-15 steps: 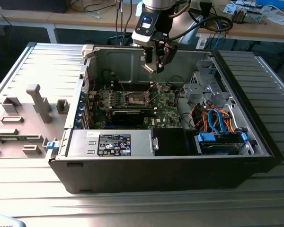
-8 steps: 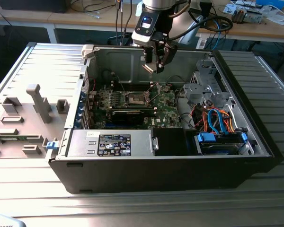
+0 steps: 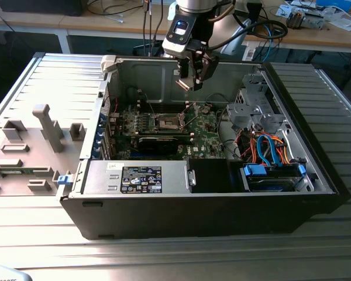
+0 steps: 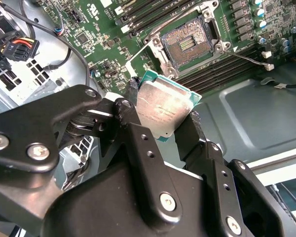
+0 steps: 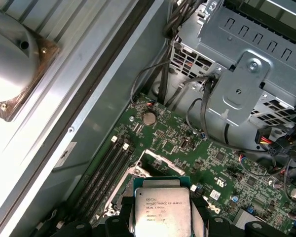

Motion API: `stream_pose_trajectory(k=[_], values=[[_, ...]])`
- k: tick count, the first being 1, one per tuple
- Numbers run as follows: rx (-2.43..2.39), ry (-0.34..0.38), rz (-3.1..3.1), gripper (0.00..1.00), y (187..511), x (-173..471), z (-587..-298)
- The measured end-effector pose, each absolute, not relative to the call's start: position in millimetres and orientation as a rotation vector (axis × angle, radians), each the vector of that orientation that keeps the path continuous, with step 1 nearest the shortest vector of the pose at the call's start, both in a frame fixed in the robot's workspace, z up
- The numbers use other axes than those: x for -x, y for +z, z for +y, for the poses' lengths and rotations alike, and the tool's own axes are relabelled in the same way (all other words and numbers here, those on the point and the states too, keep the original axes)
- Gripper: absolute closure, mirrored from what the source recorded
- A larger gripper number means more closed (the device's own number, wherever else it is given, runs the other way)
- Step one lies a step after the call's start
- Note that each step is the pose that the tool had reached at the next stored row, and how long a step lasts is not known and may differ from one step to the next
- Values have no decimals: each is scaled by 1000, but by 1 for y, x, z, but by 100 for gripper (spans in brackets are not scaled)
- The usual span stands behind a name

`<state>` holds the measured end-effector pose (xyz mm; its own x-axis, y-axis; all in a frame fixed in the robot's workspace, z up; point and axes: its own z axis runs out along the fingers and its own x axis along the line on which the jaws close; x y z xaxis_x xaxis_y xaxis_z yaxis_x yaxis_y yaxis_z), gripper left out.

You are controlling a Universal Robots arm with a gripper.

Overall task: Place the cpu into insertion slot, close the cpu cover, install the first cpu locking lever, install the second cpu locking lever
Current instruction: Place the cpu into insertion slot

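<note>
Gripper: the gripper (image 3: 194,73) is being held above the open computer case (image 3: 181,219), in the upper middle of the exterior view. Its two black fingers (image 4: 133,128) are being pressed against opposite edges of the chip.
Chip: the cpu (image 4: 163,111) is being pinched in the air, with its silvery top turned toward both wrist cameras. It is being gripped by the edges only, probably so that its underside is not touched.
Slot: the insertion slot (image 4: 185,43) is being seen in the upper middle of the second wrist view, well apart from the chip. Its dark centre with the pins is being left bare.
Cover: the cpu cover (image 4: 139,52), a thin silver plate at the slot's left edge, seems to be standing raised, probably so that the way down is free.
Board: the green motherboard (image 3: 207,133) is being carried by the case floor, with the slot near the middle of the exterior view.
Progress: by judgement, the chip is not yet being seated.
</note>
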<state>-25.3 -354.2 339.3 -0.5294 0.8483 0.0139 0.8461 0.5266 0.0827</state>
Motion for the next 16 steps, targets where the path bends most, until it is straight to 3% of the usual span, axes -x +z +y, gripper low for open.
stream_pose_trajectory(k=[16], values=[[-1569,122,2685,45,339,25,-354]])
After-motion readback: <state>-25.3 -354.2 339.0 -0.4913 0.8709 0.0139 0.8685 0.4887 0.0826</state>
